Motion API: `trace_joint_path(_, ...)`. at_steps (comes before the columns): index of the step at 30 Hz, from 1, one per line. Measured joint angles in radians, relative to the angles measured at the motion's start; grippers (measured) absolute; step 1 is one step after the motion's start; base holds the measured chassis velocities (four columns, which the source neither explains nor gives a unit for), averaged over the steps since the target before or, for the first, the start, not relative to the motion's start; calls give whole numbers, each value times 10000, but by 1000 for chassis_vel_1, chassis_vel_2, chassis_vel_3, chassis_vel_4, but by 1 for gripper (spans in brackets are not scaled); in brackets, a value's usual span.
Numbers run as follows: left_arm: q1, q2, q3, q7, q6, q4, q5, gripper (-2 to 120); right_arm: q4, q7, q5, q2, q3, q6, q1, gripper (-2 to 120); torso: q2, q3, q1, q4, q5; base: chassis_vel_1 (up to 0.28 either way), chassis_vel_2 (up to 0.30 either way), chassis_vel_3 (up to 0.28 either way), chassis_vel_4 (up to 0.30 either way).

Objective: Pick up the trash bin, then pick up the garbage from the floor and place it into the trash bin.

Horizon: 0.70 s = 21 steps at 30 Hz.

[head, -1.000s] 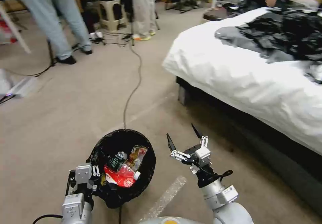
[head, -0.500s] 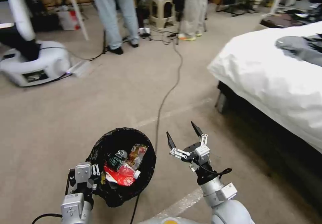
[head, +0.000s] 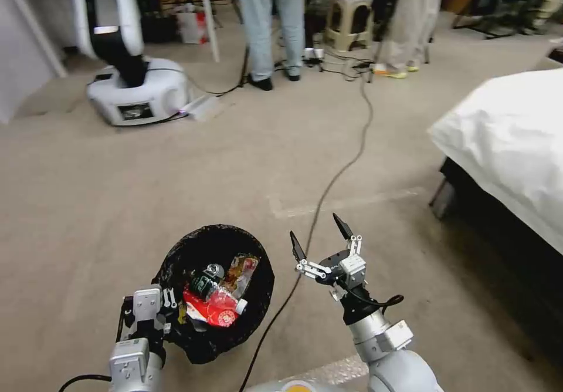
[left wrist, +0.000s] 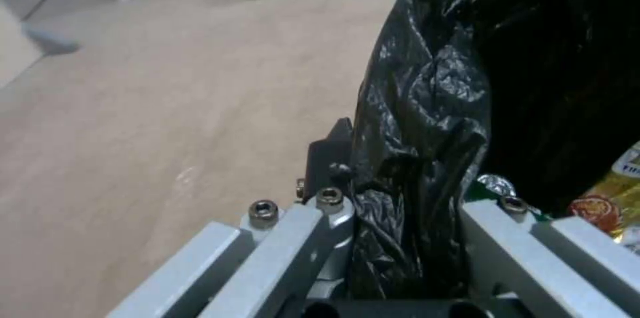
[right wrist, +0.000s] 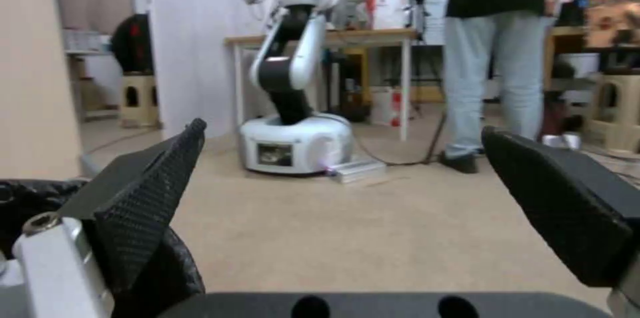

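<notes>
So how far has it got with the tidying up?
The bin is already picked up: the left gripper is shut on its black-lined rim. Some garbage is already inside, a red wrapper and a small bottle among it. The right gripper hangs open and empty beside the bin. No litter shows on the floor in view.

Head camera looks down over carpet; wrist cameras sit low, sharing the white robot base [head: 138,93].
</notes>
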Motion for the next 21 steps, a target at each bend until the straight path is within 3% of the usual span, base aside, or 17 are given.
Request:
trace_joint_path(16, -96, 59, 58, -4, 55, 90, -17, 3, 29, -17, -16, -163, 110, 22, -18, 100, 0, 0, 0, -5, 1, 9, 10, 7, 11)
trace_joint_path(21, -134, 172, 68, 69, 481, 85, -595, 3, 29, -17, -32, -176, 141, 39, -33, 100, 0, 0, 0, -5, 1, 0, 0, 0, 0)
